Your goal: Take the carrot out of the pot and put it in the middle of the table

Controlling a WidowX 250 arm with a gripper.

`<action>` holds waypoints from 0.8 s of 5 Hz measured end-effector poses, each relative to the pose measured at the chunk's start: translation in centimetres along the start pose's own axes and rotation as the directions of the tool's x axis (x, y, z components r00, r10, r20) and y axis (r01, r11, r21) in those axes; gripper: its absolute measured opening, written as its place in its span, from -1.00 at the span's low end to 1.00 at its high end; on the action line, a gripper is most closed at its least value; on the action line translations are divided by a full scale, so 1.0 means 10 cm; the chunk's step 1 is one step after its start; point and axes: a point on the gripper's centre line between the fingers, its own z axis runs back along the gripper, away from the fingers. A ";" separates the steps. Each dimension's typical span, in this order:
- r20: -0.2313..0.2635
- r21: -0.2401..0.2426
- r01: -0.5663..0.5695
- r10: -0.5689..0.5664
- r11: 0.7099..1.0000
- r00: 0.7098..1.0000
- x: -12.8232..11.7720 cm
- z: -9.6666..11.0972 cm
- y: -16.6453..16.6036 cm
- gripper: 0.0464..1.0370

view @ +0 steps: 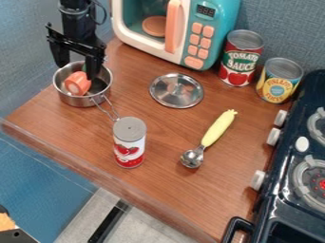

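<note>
Desk first, from where I stand: a red-and-white can, then a yellow-handled scoop, and between them the middle spot, I'd guess, still owed its carrot. Farther off, past the can, the carrot sits in the steel pot, so neither half of the job is done. Over the pot hangs the gripper, its fingers spread wide to either side of the carrot, with no grip on it that I can see. Left, as I judge it: close, lift, carry over, set down, let go.
</note>
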 end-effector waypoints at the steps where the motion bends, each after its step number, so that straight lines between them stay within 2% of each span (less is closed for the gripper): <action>1: -0.033 -0.018 0.001 -0.002 1.000 0.999 -0.04 -0.13 -0.03 0.93; 3: -0.042 -0.109 0.060 -0.065 0.992 0.997 -0.01 -0.36 0.01 0.93; 4: -0.054 -0.110 0.072 -0.078 0.991 0.996 0.04 -0.44 0.04 0.81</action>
